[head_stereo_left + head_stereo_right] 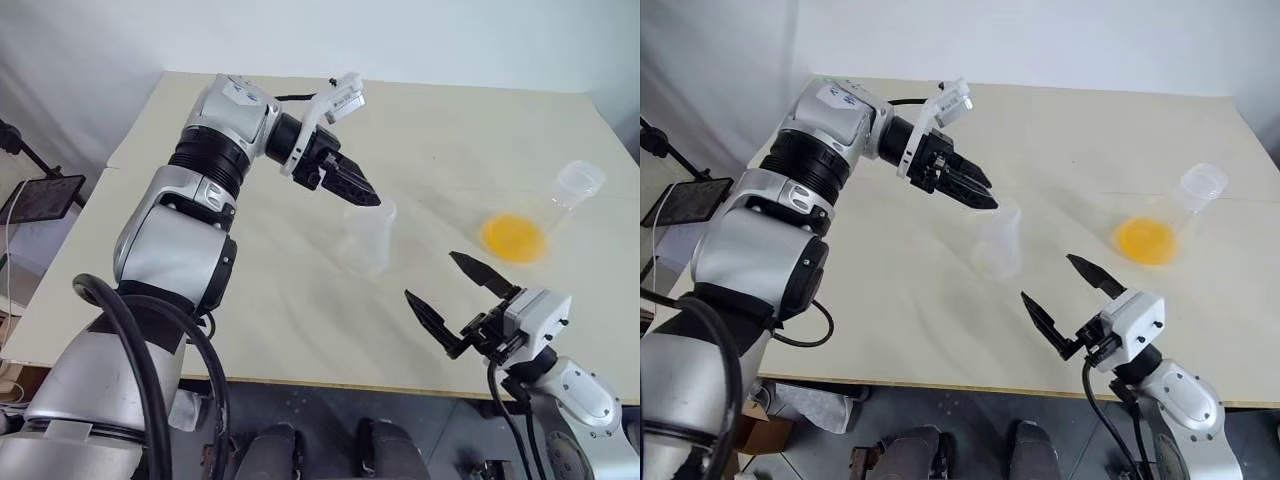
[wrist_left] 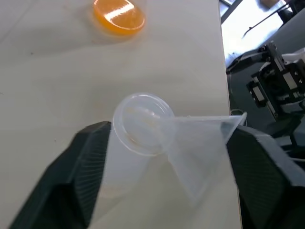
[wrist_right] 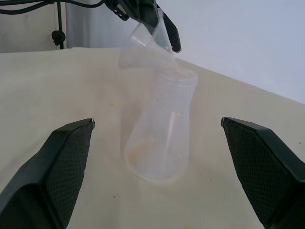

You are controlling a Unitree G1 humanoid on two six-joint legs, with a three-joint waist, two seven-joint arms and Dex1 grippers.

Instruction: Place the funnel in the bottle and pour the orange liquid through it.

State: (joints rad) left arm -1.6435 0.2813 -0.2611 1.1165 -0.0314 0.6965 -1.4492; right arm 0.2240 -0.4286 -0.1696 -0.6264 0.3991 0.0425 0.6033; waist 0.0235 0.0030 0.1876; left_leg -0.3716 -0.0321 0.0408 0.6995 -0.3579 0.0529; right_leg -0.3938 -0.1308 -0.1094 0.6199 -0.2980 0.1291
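Two spread fingers of the left gripper [image 1: 360, 193] are straddling the funnel [image 2: 200, 152], which is leaning tilted on the bottle [image 1: 368, 240] mouth at table centre, not yet seated. Thin, light and slick, it is looking easy to tip, so gripping its cone rim seems best. Right wrist view is revealing that tilt, while head view is placing the orange liquid [image 1: 513, 237] at 3 o'clock of the bottle, with the right gripper [image 1: 450, 285] gaping empty

frosted plastic bottle [image 3: 162, 129], matt tabletop [image 1: 300, 300]
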